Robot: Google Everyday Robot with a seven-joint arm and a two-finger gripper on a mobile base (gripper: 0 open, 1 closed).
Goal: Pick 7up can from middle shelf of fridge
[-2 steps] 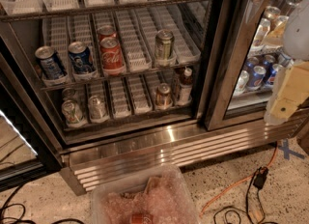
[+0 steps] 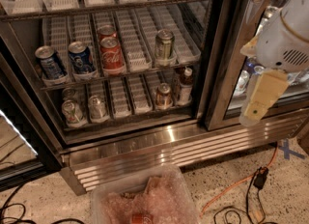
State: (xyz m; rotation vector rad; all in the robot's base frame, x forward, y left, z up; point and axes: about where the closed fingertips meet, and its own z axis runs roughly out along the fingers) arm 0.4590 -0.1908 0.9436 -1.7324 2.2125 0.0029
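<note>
The fridge (image 2: 145,146) stands open in front of me. The 7up can (image 2: 164,44), silvery with a pale green tint, stands upright on the right part of the middle shelf (image 2: 145,71), in a white ribbed lane tray. My gripper (image 2: 252,114) hangs on the white arm (image 2: 285,35) at the right, outside the fridge, in front of the black door frame (image 2: 227,49). It is right of the can, lower than it and well apart from it.
Two blue Pepsi cans (image 2: 81,56) and two red Coca-Cola cans (image 2: 111,51) share the shelf left of the 7up can. Several cans and a brown bottle (image 2: 183,80) stand on the shelf below. A clear plastic bin (image 2: 145,196) and cables (image 2: 231,189) lie on the floor.
The arm and gripper have moved left, closer to the fridge's door frame. The cans have not moved.
</note>
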